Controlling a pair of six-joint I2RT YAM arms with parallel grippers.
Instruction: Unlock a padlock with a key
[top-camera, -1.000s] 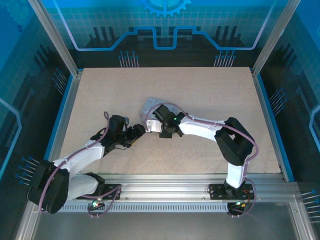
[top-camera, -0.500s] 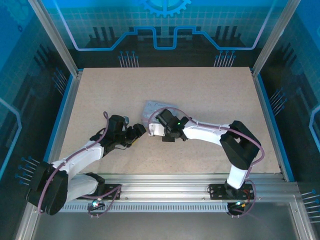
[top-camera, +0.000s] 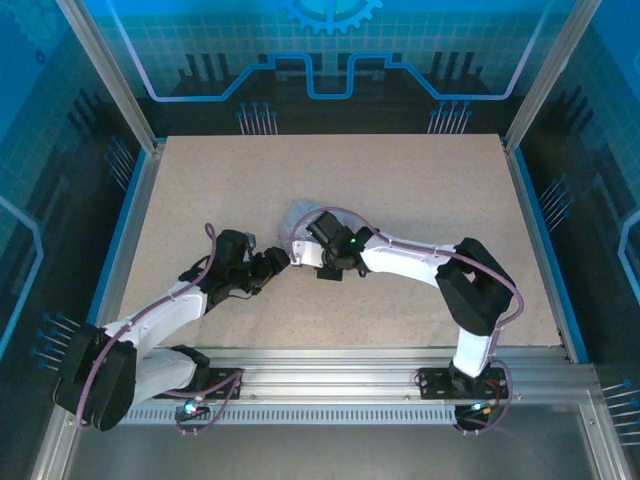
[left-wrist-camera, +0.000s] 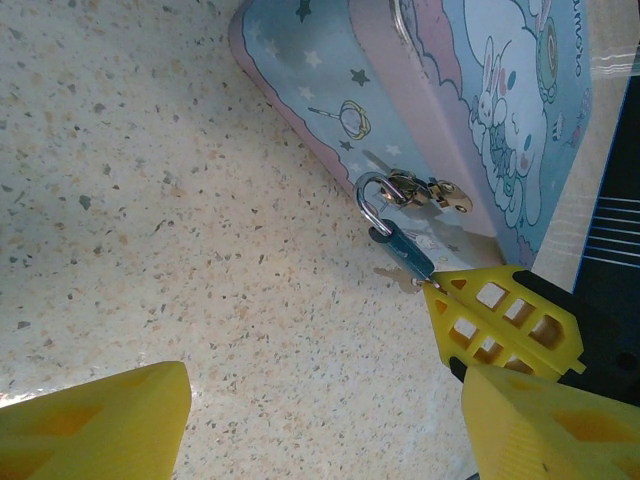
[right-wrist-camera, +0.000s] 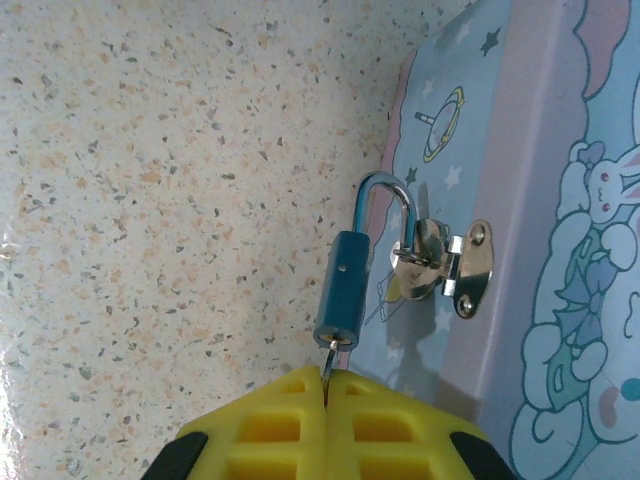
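As I checked the R wrist cam, the padlock (right-wrist-camera: 345, 290) was hooked thru the hasp (right-wrist-camera: 455, 262) on the tin (right-wrist-camera: 520, 150). Its long axis ran near-vertical in frame, shackle away from the claw, keyhole end toward it. R gripper (right-wrist-camera: 327, 382) was clamped on the key (right-wrist-camera: 328, 358), which sat in line w/ the lock body. L gripper (left-wrist-camera: 320, 425) stood apart, holding nothing.

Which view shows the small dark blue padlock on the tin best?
Right wrist: the small dark blue padlock is close and sharp, shackle to keyhole end. Left wrist shows it smaller and slanted. In top external it is too small to tell.
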